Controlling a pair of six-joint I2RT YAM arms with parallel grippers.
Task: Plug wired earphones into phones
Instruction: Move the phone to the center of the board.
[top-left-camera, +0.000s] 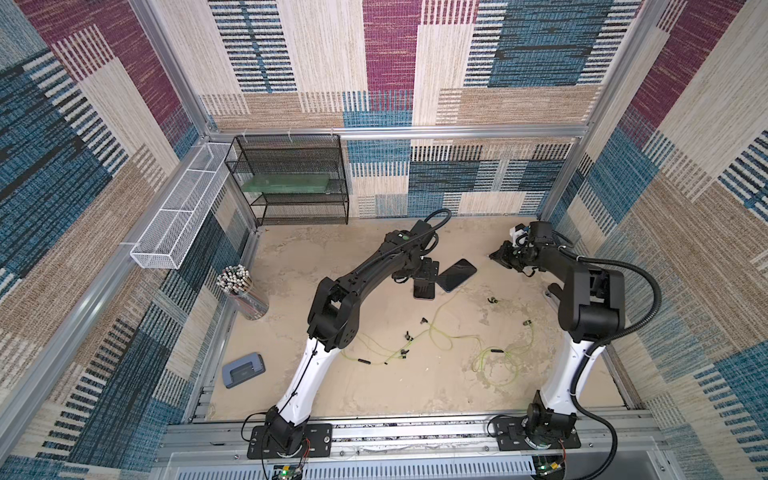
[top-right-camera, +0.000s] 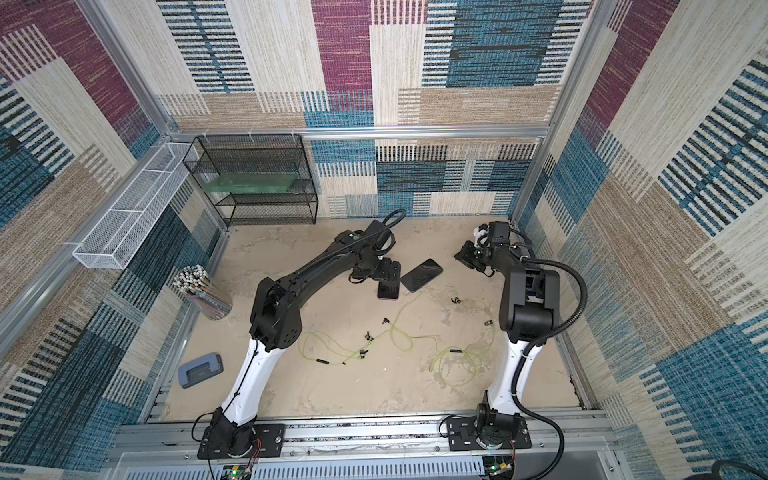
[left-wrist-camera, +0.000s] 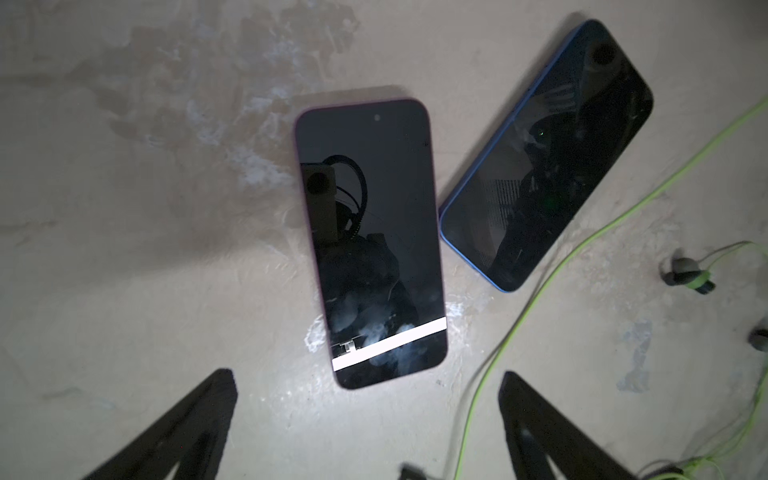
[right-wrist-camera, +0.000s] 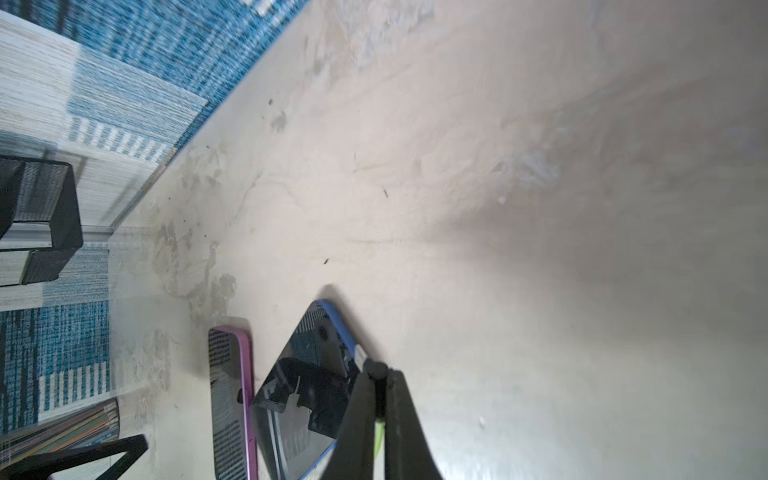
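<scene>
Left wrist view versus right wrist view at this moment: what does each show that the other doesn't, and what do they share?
Only the left wrist view: the left gripper, fingers spread wide over the table, a loose earbud and a long run of yellow-green cable lying there. Only the right wrist view: the right gripper shut on a black plug, plus the black mesh shelf and patterned wall. Both: the pink-edged phone and blue-edged phone, screen-up, side by side.

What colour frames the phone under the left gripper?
The phone has a pinkish-purple frame; best in right wrist view.
</scene>
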